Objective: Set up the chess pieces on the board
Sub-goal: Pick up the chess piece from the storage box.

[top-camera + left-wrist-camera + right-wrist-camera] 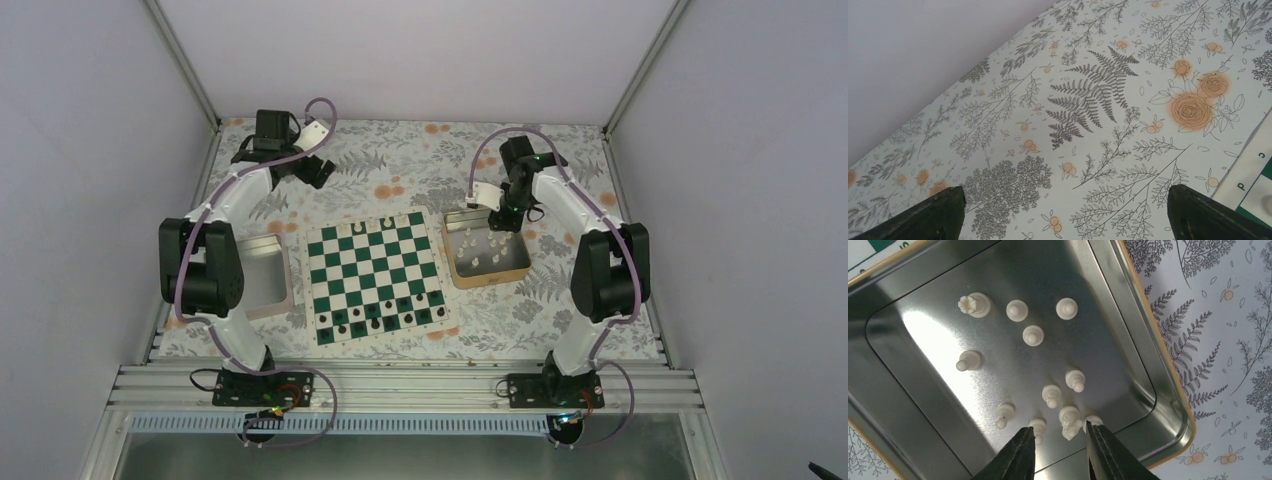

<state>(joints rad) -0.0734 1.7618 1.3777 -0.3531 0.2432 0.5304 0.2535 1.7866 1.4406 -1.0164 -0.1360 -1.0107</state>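
Left wrist view: the left hand (1063, 210) is spread wide and empty above the fern-and-rose printed worktop (1098, 100), just left of the flat green-and-white checked board (375, 262). Right of the board, small rounded cream chess pieces (1033, 335) sit on the shiny metal floor of a tan-rimmed tin (1168, 390). The right hand (1060, 432) hangs over them, dark fingers narrowly parted, with the pieces still below the tips.

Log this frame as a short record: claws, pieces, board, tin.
white pieces: about eleven in tin, a few on far row of board
dark pieces: on board's near rows
left claw: wide open over cloth, beyond board's far left corner
right claw: part open, above tin, tips still above white pieces, none visibly gripped
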